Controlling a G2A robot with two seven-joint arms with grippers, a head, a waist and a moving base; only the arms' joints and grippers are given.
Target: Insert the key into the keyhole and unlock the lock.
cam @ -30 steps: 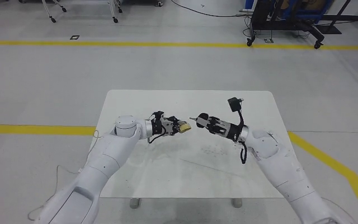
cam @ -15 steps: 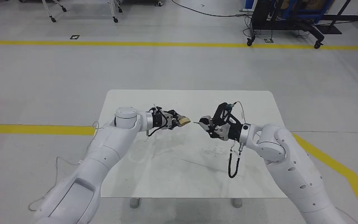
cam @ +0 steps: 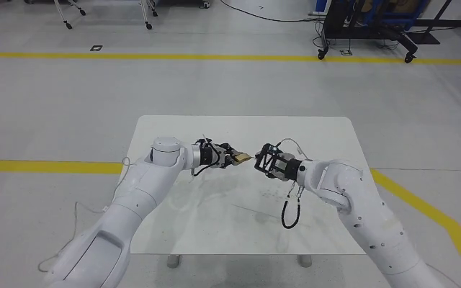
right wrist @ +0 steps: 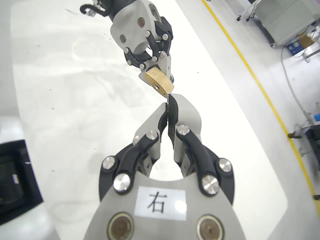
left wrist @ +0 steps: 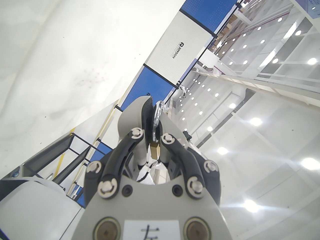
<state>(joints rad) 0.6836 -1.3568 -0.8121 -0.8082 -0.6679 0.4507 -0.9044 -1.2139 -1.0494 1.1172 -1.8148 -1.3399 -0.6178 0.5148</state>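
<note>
Now we are at the insertion step, above the middle of the tabletop (cam: 216, 230), somewhat toward its far edge. Our left gripper (right wrist: 155, 71) is closed on the brass lock (right wrist: 160, 81), with the keyhole facing the right gripper (right wrist: 170, 106), which is pinched tight on the key (right wrist: 168, 98). The key's tip seems to touch the lock's corner, beside the keyhole; next we must align it.

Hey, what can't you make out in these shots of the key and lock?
Key: right wrist view, nearly all hidden inside the right pincer.
Lock body: left wrist view, mostly covered by the left pincer.
Shackle latched or not: both wrist views, left pincer covers its ends.
Key tip: top view, too small.
</note>
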